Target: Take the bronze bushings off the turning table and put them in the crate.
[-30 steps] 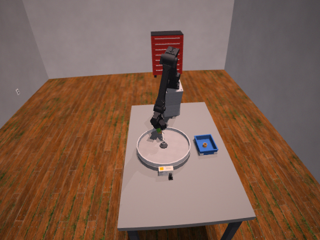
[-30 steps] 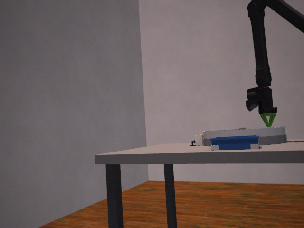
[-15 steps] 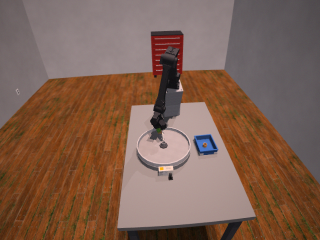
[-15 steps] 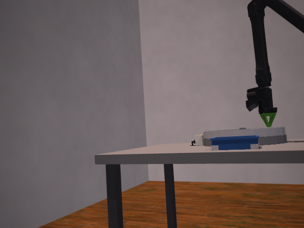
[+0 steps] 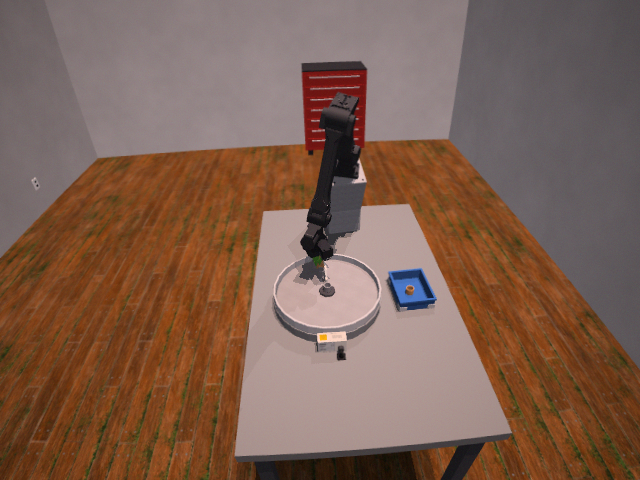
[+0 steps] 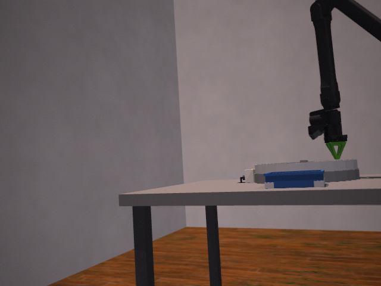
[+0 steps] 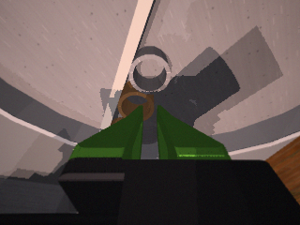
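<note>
In the wrist view, the green fingers are covering part of the bronze bushing (image 7: pixel 123 105) on the turning table (image 7: pixel 56 56) (image 5: pixel 351 307) (image 6: pixel 338 175), and the picture's edges are cutting off much of that table. In the exterior view, the blue crate (image 6: pixel 293 180) (image 5: pixel 422 303) is hiding part of the turning table's side, its own wall is concealing its inside, and the right edge is cropping the black arm (image 6: pixel 327 55) (image 5: pixel 326 170).

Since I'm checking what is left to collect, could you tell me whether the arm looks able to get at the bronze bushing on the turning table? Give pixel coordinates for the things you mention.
Probably not yet: the gripper (image 5: pixel 322 264) (image 6: pixel 337 158) (image 7: pixel 150 112) is nearly closed above the bronze bushing (image 7: pixel 123 106), and a steel bushing (image 7: pixel 132 81) crowds it.
</note>
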{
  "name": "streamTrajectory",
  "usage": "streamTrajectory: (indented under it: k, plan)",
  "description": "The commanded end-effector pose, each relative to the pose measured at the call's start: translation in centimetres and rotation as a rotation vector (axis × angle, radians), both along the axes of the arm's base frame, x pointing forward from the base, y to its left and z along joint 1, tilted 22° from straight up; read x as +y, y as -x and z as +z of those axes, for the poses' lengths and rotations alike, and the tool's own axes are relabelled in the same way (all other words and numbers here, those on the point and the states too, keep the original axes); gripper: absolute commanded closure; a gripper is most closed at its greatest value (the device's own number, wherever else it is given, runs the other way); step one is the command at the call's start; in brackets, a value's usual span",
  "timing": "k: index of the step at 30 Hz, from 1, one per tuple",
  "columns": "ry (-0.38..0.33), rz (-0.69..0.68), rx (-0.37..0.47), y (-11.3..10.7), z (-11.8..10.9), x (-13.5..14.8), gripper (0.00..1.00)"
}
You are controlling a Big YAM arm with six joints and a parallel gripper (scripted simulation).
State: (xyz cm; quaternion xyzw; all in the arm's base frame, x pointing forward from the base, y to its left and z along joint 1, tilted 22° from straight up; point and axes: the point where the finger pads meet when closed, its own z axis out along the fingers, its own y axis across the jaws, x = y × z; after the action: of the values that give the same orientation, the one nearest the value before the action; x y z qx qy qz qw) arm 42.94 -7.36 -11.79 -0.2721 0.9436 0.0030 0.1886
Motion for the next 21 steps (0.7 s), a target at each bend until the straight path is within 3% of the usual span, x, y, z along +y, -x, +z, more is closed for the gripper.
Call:
streamTrajectory:
  k: [1,21]
  plan:
    - [0.003,-0.003,-0.025,-0.97,1.20,0.23,0.87]
    - [0.004,-0.001,-0.028,-1.07,1.36,0.33,0.87]
